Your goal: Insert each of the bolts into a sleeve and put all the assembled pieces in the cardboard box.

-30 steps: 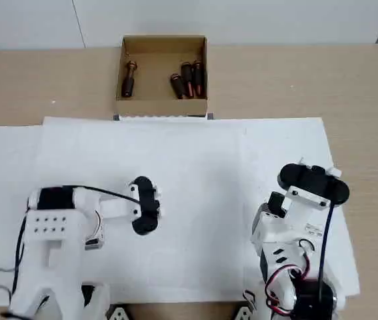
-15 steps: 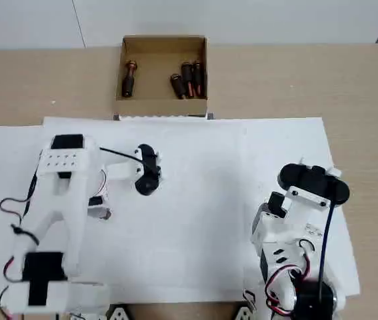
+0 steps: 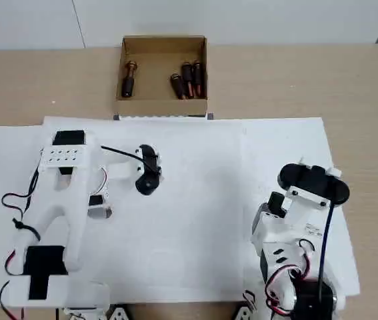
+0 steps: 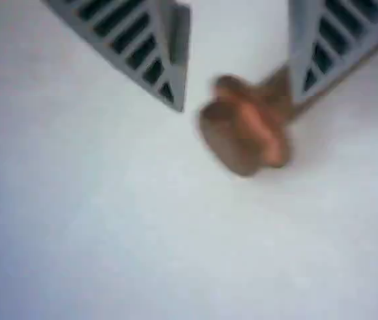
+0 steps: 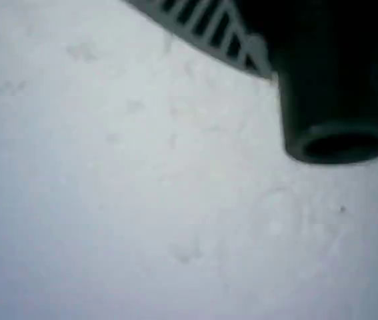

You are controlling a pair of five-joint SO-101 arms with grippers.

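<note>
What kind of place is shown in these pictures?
Probably a robotics lab bench: two arms side by side at a wooden table, with a white sheet as work surface and a cardboard box.

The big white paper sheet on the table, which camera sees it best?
The high view: the white paper sheet shows there from edge to edge, lying flat on the wooden table. The left wrist view gives just a bare patch of it around the copper bolt. The right wrist view gives a patch behind the black tubular sleeve.
</note>
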